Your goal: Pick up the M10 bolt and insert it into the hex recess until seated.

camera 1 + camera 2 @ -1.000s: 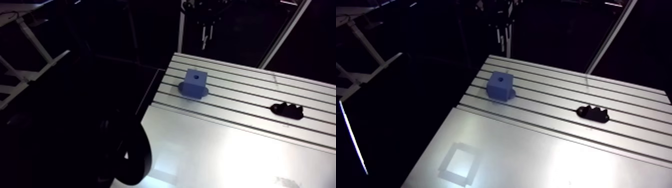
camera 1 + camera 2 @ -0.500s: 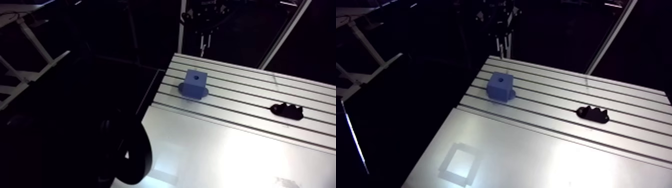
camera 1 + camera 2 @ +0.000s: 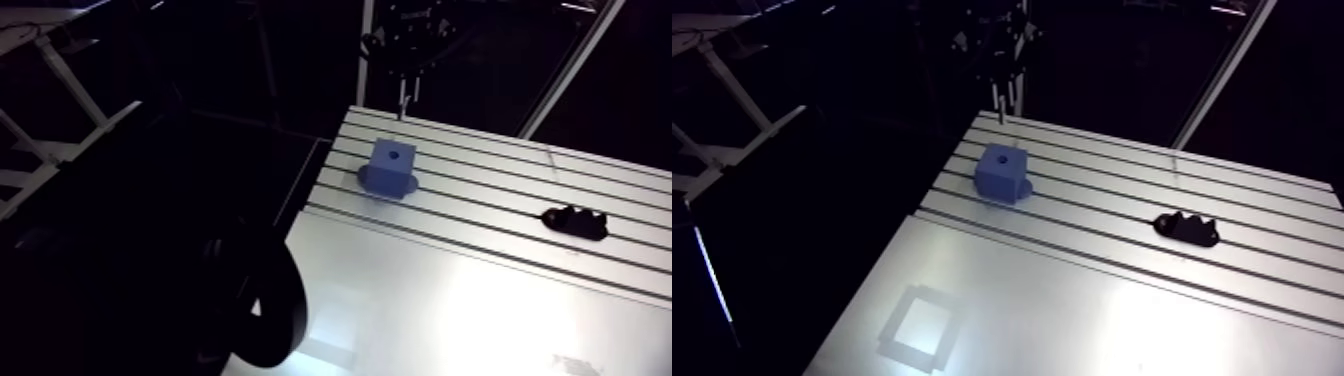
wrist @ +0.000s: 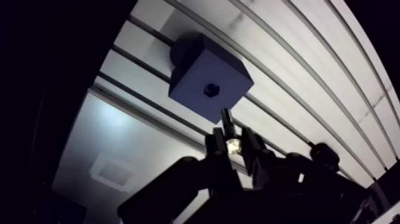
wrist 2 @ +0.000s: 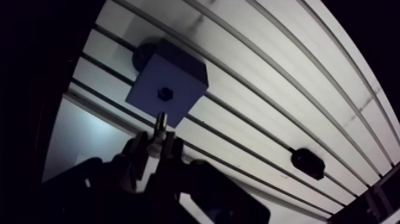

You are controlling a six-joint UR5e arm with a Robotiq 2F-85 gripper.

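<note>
The wrist view shows the gripper (image 4: 231,145) up close. Its two fingers (image 4: 213,149) are closed tight on the M10 bolt (image 4: 227,117), with the bolt's thin end sticking out past them. Ahead of the bolt sits the blue block (image 4: 205,74), and the hex recess (image 4: 211,89) is a small dark hole in its top. The bolt's tip is near the block's edge and is not in the hole.

The arm view shows what the wrist view cannot. The gripper hangs in the air above the block. There the gripper is small and dark, but its fingers show as two pale prongs. A black part (image 3: 1186,228) lies on the table, well apart from the block.
</note>
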